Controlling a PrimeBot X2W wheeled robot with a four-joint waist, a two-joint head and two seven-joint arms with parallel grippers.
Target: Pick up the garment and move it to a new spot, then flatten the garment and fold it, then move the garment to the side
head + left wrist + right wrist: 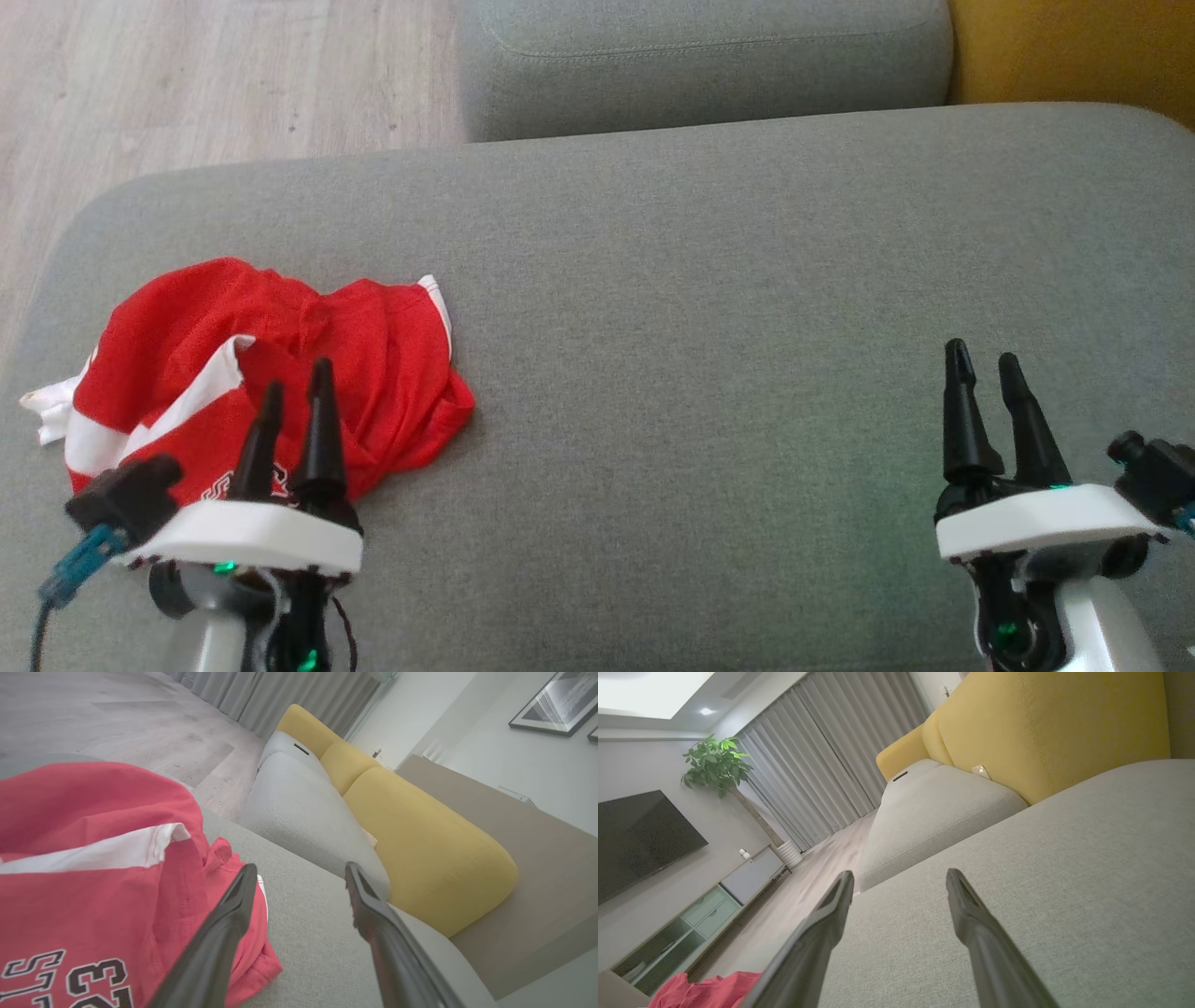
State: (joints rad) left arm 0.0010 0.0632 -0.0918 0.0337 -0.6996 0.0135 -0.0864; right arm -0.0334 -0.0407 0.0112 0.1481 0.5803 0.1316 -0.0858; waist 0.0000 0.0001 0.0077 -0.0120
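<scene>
I see the red garment [383,364] lying crumpled at the lower left of the head view, on the grey sofa seat [709,308], near its left end; it has white bands and dark printed numbers. My left gripper [297,375] is over the near part of it, fingers spread and holding nothing; if the tips touch the cloth, I cannot tell. My right gripper [982,353] is at the lower right, well apart from the garment, also spread and empty, over bare seat.
</scene>
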